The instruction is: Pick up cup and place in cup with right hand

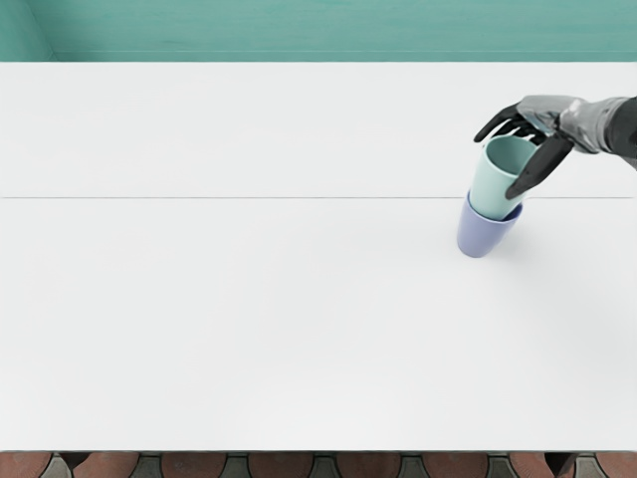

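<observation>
Head view: at the right, I saw one right hand [547, 121], fingers grasping one green cup [490, 187], its base inside one blue cup [480, 237].

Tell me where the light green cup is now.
In the head view, the light green cup is on the right, its lower part inside the purple cup, the robot hand at its top.

A white table [249, 319] stands before a teal wall [328, 30], with reddish-brown and grey tiles [194, 465] along its near edge.
</observation>
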You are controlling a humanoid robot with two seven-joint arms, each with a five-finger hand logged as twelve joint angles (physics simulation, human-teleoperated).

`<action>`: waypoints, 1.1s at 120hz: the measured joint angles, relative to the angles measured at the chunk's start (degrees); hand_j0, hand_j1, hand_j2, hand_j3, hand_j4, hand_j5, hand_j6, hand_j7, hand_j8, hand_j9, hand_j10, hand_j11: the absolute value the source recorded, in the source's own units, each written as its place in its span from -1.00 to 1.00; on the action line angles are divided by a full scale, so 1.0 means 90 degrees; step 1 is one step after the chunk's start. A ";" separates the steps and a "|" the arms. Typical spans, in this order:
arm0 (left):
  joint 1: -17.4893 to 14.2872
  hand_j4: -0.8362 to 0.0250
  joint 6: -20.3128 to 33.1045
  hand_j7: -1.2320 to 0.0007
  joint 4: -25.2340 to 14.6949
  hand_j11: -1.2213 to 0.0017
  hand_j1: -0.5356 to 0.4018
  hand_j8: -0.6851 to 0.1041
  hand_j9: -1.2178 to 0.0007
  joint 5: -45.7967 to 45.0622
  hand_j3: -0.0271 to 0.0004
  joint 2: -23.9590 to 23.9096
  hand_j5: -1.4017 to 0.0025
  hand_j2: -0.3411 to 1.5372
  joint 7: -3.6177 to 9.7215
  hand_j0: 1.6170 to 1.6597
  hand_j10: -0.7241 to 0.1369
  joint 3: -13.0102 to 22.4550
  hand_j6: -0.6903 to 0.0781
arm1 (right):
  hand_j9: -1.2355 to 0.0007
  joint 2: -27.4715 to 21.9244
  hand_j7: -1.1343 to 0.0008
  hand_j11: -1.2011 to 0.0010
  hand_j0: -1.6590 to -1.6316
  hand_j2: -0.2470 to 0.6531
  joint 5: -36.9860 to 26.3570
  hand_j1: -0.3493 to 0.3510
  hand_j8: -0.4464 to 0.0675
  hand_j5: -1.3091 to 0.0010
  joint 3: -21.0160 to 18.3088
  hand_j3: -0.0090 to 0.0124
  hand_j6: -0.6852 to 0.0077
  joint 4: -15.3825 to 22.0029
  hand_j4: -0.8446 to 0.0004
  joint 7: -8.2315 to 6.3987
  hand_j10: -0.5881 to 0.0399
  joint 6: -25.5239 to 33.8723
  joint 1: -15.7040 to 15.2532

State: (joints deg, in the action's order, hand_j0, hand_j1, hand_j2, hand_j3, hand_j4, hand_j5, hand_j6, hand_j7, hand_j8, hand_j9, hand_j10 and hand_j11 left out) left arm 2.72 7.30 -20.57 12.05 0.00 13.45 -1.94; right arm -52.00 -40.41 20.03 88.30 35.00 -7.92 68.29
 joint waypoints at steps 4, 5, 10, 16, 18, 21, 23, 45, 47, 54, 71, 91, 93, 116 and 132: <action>-0.0002 0.94 0.0000 1.00 0.0000 1.00 0.89 0.74 1.00 0.0000 0.97 0.0000 1.00 -0.64 -0.0001 0.92 0.68 0.0000 0.80 | 0.11 0.0023 0.03 0.07 -0.71 -0.60 -0.0010 0.14 -0.40 0.15 0.0000 -0.18 -0.07 -0.0007 0.00 0.0000 -0.23 0.0007 -0.0024; -0.0001 0.94 0.0000 1.00 0.0000 1.00 0.89 0.74 1.00 0.0000 0.97 0.0000 1.00 -0.64 -0.0001 0.92 0.68 0.0000 0.80 | 0.11 0.0028 0.03 0.07 -0.71 -0.60 -0.0012 0.14 -0.40 0.15 0.0000 -0.18 -0.07 -0.0008 0.00 0.0000 -0.23 0.0009 -0.0029; -0.0001 0.94 0.0000 1.00 0.0000 1.00 0.89 0.74 1.00 0.0000 0.97 0.0000 1.00 -0.64 0.0000 0.92 0.68 0.0000 0.80 | 0.11 0.0047 0.03 0.08 -0.71 -0.60 -0.0019 0.14 -0.40 0.15 0.0000 -0.18 -0.07 -0.0016 0.00 0.0000 -0.24 0.0015 -0.0053; -0.0006 0.94 0.0000 1.00 0.0000 1.00 0.89 0.74 1.00 0.0000 0.97 0.0000 1.00 -0.64 0.0000 0.92 0.68 0.0000 0.80 | 0.11 0.0063 0.03 0.08 -0.70 -0.61 -0.0025 0.13 -0.41 0.15 0.0000 -0.18 -0.07 -0.0037 0.00 0.0000 -0.24 0.0021 -0.0085; -0.0006 0.94 0.0000 1.00 0.0000 1.00 0.89 0.74 1.00 0.0000 0.97 0.0000 1.00 -0.64 0.0000 0.92 0.68 0.0000 0.80 | 0.11 0.0076 0.03 0.08 -0.71 -0.61 -0.0028 0.13 -0.41 0.15 -0.0001 -0.16 -0.08 -0.0044 0.00 0.0000 -0.25 0.0022 -0.0096; -0.0002 0.94 0.0000 1.00 0.0000 1.00 0.89 0.74 1.00 0.0000 0.97 0.0000 1.00 -0.64 0.0000 0.92 0.68 0.0000 0.80 | 0.11 0.0092 0.03 0.08 -0.71 -0.61 -0.0030 0.13 -0.41 0.15 -0.0002 -0.16 -0.08 -0.0055 0.01 0.0000 -0.24 0.0023 -0.0112; -0.0001 0.94 0.0000 1.00 0.0000 1.00 0.89 0.74 1.00 0.0000 0.97 0.0000 1.00 -0.64 0.0000 0.92 0.68 0.0000 0.80 | 0.11 0.0103 0.03 0.08 -0.71 -0.62 -0.0031 0.13 -0.41 0.15 -0.0002 -0.16 -0.08 -0.0065 0.01 0.0000 -0.25 0.0023 -0.0122; -0.0001 0.94 0.0000 1.00 0.0000 1.00 0.89 0.74 1.00 0.0000 0.96 0.0000 1.00 -0.64 0.0000 0.92 0.68 -0.0001 0.80 | 0.16 0.0280 0.05 0.13 -0.72 -0.27 -0.0071 0.41 -0.31 0.21 0.0000 -0.25 0.08 -0.0258 -0.05 0.0000 -0.19 0.0048 -0.0182; 0.0000 0.94 0.0000 1.00 0.0000 1.00 0.89 0.74 1.00 0.0000 0.96 0.0000 1.00 -0.64 0.0000 0.92 0.68 -0.0001 0.80 | 0.17 0.0291 0.06 0.14 -0.74 -0.27 -0.0070 0.42 -0.28 0.22 -0.0001 -0.19 0.11 -0.0273 -0.03 0.0000 -0.17 0.0047 -0.0184; -0.0006 0.94 0.0000 1.00 0.0000 1.00 0.89 0.74 1.00 0.0000 0.96 0.0000 1.00 -0.64 0.0000 0.92 0.68 -0.0001 0.80 | 0.34 0.0320 0.25 0.31 -0.80 -0.28 -0.0064 0.18 -0.07 0.38 0.0000 -0.16 0.28 -0.0313 0.18 -0.0001 0.03 0.0091 -0.0189; -0.0001 0.94 0.0000 1.00 0.0000 1.00 0.89 0.74 1.00 0.0000 0.96 0.0000 1.00 -0.64 0.0000 0.92 0.68 0.0000 0.80 | 0.67 0.0350 0.63 0.65 -0.86 -0.36 -0.0054 -0.41 0.32 0.69 0.0000 -0.16 0.62 -0.0354 0.58 0.0000 0.45 0.0180 -0.0190; -0.0007 0.94 0.0000 1.00 0.0000 1.00 0.89 0.74 1.00 0.0000 0.97 0.0000 1.00 -0.64 0.0000 0.92 0.68 0.0000 0.80 | 0.85 0.0361 0.83 0.85 -0.90 -0.41 -0.0015 -0.74 0.54 0.86 0.0032 -0.16 0.81 -0.0365 0.81 0.0000 0.68 0.0192 -0.0158; -0.0002 0.94 0.0000 1.00 0.0000 1.00 0.89 0.74 1.00 0.0000 0.97 0.0000 1.00 -0.64 0.0000 0.92 0.68 0.0000 0.80 | 0.86 0.0363 0.85 0.86 -0.90 -0.41 -0.0012 -0.76 0.56 0.87 0.0039 -0.16 0.82 -0.0365 0.82 0.0000 0.69 0.0193 -0.0153; -0.0001 0.94 0.0000 1.00 0.0000 1.00 0.89 0.74 1.00 0.0000 0.97 0.0000 1.00 -0.64 0.0000 0.92 0.68 0.0000 0.80 | 0.95 0.0508 0.94 0.94 -0.92 -0.43 0.0124 -0.91 0.65 0.95 0.0113 -0.16 0.90 -0.0367 0.92 0.0000 0.80 0.0162 -0.0069; -0.0001 0.94 0.0000 1.00 0.0000 1.00 0.89 0.74 1.00 0.0000 0.97 0.0000 1.00 -0.64 0.0000 0.92 0.68 0.0000 0.80 | 0.97 0.0815 0.97 0.97 -0.92 -0.44 0.0203 -0.95 0.69 0.97 0.0148 -0.16 0.93 -0.0360 0.96 0.0000 0.83 0.0098 0.0092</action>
State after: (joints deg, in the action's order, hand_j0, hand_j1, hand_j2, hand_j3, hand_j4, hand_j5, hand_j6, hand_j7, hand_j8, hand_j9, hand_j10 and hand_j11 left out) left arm 2.71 7.29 -20.57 12.05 0.00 13.45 -1.94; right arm -44.67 -38.58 21.36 85.06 35.00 -7.03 69.12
